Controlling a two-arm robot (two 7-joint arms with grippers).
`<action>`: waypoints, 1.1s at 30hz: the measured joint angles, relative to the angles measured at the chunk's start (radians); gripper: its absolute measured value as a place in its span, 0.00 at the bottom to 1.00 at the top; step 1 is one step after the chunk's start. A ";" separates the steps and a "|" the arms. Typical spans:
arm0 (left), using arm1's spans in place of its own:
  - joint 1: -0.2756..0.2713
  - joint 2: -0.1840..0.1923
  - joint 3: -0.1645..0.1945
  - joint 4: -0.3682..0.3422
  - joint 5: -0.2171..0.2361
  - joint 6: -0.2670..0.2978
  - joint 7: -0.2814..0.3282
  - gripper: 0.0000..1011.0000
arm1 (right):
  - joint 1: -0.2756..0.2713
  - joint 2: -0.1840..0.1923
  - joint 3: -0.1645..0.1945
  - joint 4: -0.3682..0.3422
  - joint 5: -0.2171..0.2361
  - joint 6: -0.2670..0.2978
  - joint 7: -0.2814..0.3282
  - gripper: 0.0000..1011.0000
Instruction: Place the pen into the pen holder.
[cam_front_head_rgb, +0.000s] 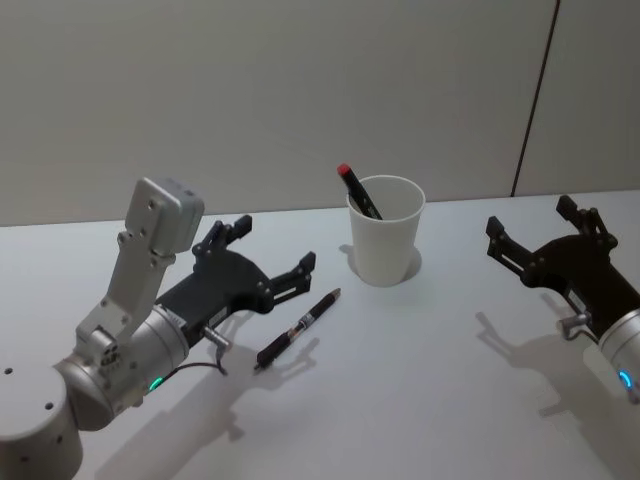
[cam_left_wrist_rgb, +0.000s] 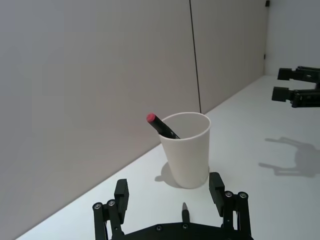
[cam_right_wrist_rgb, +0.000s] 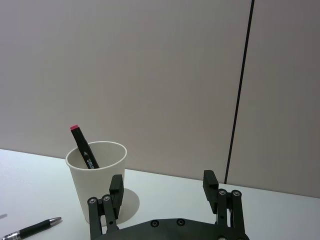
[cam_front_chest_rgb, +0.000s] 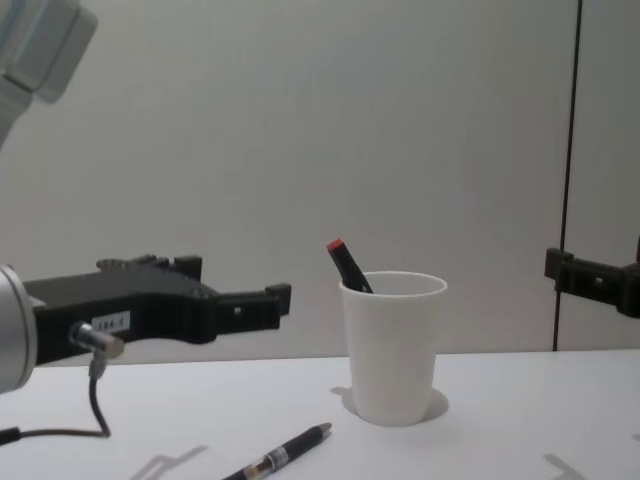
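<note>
In the head view the whole black pen (cam_front_head_rgb: 298, 330) lies beside the left gripper (cam_front_head_rgb: 274, 244), which is spread and empty. The left wrist view catches its tip near the white paper cup (cam_left_wrist_rgb: 187, 160). The right gripper (cam_front_head_rgb: 531, 217) is spread too.

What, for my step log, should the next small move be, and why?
Probably lower the left gripper onto the pen. Its fingers are open and it hovers above the table, while the pen lies flat just beneath and beside it, ungripped. The pen holder stands upright beyond, with a red-capped marker leaning inside. The right gripper hovers open off to the right.
</note>
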 joint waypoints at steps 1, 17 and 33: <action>0.001 0.003 -0.001 -0.002 -0.003 0.006 -0.005 0.99 | 0.000 0.000 0.000 0.000 0.000 0.000 0.000 0.99; -0.010 0.009 -0.003 -0.009 -0.053 0.153 -0.091 0.99 | 0.000 0.000 0.000 0.000 0.000 0.000 0.000 0.99; -0.015 -0.005 0.008 0.000 -0.026 0.201 -0.072 0.99 | 0.000 0.000 0.000 0.000 0.000 0.000 0.000 0.99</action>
